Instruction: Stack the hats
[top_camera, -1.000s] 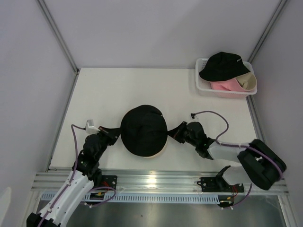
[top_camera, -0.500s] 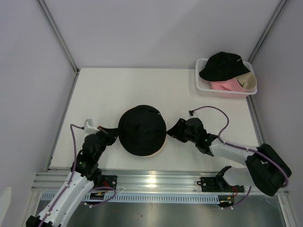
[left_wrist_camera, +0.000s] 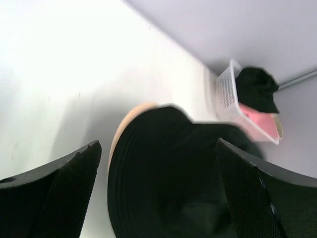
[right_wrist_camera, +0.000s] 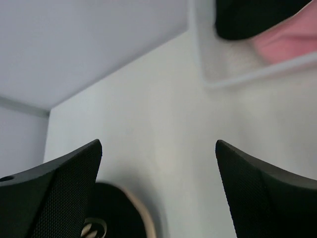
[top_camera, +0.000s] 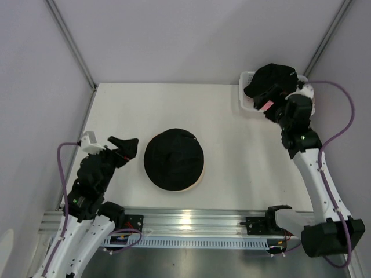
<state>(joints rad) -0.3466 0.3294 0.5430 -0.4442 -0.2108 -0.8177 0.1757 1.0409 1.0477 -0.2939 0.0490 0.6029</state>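
The left gripper [top_camera: 123, 149] and right gripper [right_wrist_camera: 158, 144] both stand with jaws apart, so the right should pinch only the black cap [top_camera: 272, 74] in the basket [top_camera: 246, 108] at the table's [top_camera: 145, 110] far right corner, bound for the black hat [top_camera: 174, 165] near the middle of the table.

No legible text; blurred mark [right_wrist_camera: 93, 229] on black hat [right_wrist_camera: 115, 212], perhaps a logo.

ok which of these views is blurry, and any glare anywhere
Top external: sharp, with a bright glare patch on the metal rail. Left wrist: the black hat is smeared, its edge ragged, and the table is washed out white. Right wrist: soft all over, the basket and pink hat blurred.
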